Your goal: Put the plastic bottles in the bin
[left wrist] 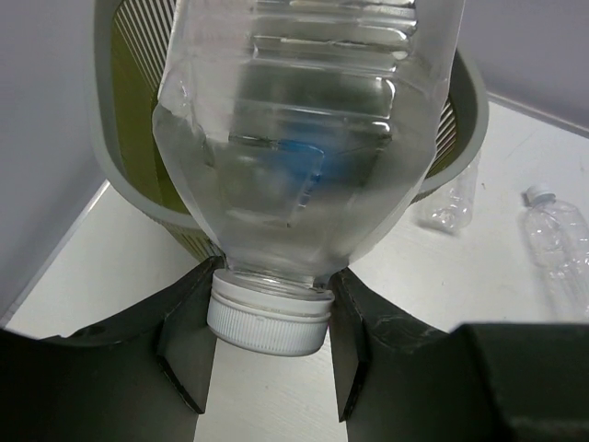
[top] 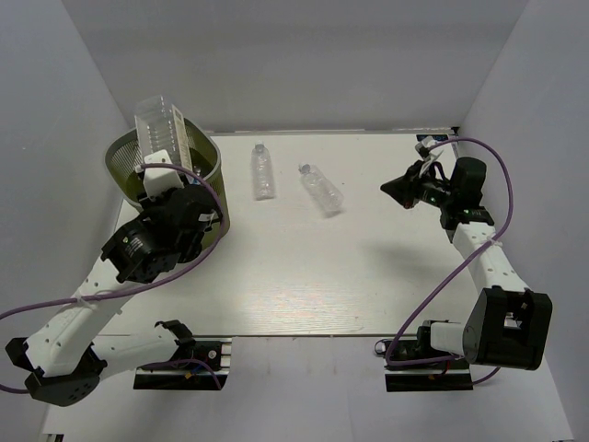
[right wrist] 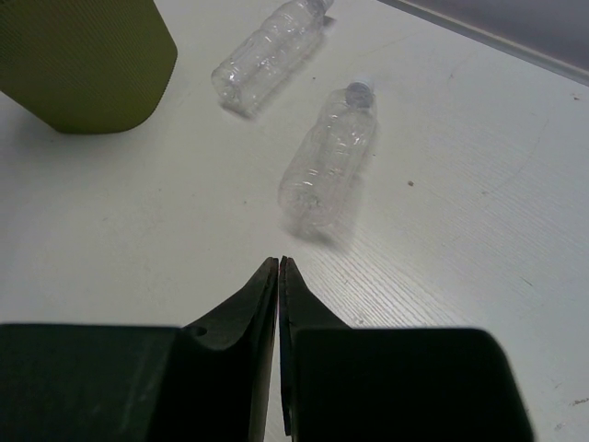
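Note:
My left gripper (top: 158, 175) is shut on the neck of a wide clear bottle (top: 162, 132) with a white cap (left wrist: 269, 319). It holds the bottle (left wrist: 304, 129) base-up over the olive-green mesh bin (top: 208, 166), whose rim shows in the left wrist view (left wrist: 471, 101). Something blue shows through the bottle inside the bin. Two small clear bottles lie on the table: one (top: 263, 171) right of the bin, one (top: 321, 188) further right. Both show in the right wrist view, one far (right wrist: 269, 57) and one nearer (right wrist: 329, 159). My right gripper (right wrist: 279, 264) is shut and empty, at the right of the table (top: 390, 188).
White walls enclose the white table (top: 304, 267) at the back and sides. The bin's side (right wrist: 87, 60) shows at the far left of the right wrist view. Purple cables loop from both arms.

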### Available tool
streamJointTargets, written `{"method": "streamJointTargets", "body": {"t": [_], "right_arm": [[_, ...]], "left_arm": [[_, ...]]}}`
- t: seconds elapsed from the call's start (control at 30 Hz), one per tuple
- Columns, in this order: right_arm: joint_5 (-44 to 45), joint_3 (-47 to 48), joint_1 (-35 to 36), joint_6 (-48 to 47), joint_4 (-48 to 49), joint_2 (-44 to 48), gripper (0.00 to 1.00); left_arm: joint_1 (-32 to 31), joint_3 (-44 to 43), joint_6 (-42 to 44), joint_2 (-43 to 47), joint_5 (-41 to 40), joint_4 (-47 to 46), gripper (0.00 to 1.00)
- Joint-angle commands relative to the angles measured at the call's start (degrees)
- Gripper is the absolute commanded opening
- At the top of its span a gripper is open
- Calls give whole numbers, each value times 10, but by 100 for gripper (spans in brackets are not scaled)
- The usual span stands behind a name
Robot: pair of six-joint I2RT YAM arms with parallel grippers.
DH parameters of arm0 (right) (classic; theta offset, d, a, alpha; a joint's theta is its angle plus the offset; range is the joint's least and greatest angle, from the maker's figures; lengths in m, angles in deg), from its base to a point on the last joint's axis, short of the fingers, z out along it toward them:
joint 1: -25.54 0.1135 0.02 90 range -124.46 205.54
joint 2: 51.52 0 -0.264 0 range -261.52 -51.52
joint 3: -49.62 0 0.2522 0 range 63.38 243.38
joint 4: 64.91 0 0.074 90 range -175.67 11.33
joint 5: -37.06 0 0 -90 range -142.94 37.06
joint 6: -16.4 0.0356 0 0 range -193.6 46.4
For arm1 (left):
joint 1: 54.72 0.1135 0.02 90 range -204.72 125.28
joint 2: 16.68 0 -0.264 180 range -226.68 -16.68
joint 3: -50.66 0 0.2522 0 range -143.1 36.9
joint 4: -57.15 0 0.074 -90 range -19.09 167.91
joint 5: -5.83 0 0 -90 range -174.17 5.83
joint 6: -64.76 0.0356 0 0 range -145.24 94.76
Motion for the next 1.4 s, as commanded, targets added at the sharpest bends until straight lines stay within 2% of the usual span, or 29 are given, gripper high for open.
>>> {"method": "streamJointTargets", "body": {"t": [0.0,0.17,0.23,0.5,0.7,0.83,0.9,0.93,0.97,1.0,1.03,1.07,1.1,1.13,1.17,1.2,1.23,1.27,1.3,1.33,1.37], "right_arm": [[-17,-10,-4,-1,18,14,9],[-20,-19,-6,-2,12,24,9],[-23,-19,-10,-3,9,27,9],[-27,-24,-14,-6,3,34,10],[-29,-28,-16,-10,-3,36,10],[-29,-28,-17,-17,-10,35,10],[-27,-30,-18,-24,-11,35,13],[-23,-28,-17,-26,-7,33,32],[-9,-26,-15,-28,-11,32,42],[-1,-13,-14,-34,-17,18,50],[3,13,-12,-50,-32,7,65],[3,31,-5,-65,-48,-45,68],[5,80,-1,-72,-124,-67,72],[10,135,3,-82,-153,-90,79],[17,162,19,-115,-177,-155,81],[51,210,32,-121,-231,-173,84],[63,255,59,-126,-244,-190,90],[73,275,68,-121,-253,-239,90],[102,348,85,-121,-283,-256,90],[114,377,103,-116,-295,-292,90],[125,404,111,-114,-318,-331,90]], "left_arm": [[7,7,-59,12,-9,22,20],[17,20,-79,6,-9,17,39],[17,27,-84,6,-3,17,41],[33,39,-89,6,10,11,79],[39,39,-89,17,10,11,89],[39,39,-81,17,10,4,91],[39,39,-54,17,22,-41,91],[39,39,34,17,53,-80,89],[39,47,96,23,88,-127,87],[39,56,171,23,129,-242,84],[39,56,267,23,234,-277,69],[39,56,301,4,296,-301,61],[39,45,333,-14,356,-323,49],[39,32,365,-35,477,-318,33],[39,9,376,-86,537,-313,32],[29,2,382,-111,579,-301,32],[23,2,382,-135,650,-301,38],[23,2,382,-155,683,-294,46],[23,10,373,-176,705,-294,52],[23,22,363,-200,718,-304,56],[23,54,344,-200,718,-317,64]]}}
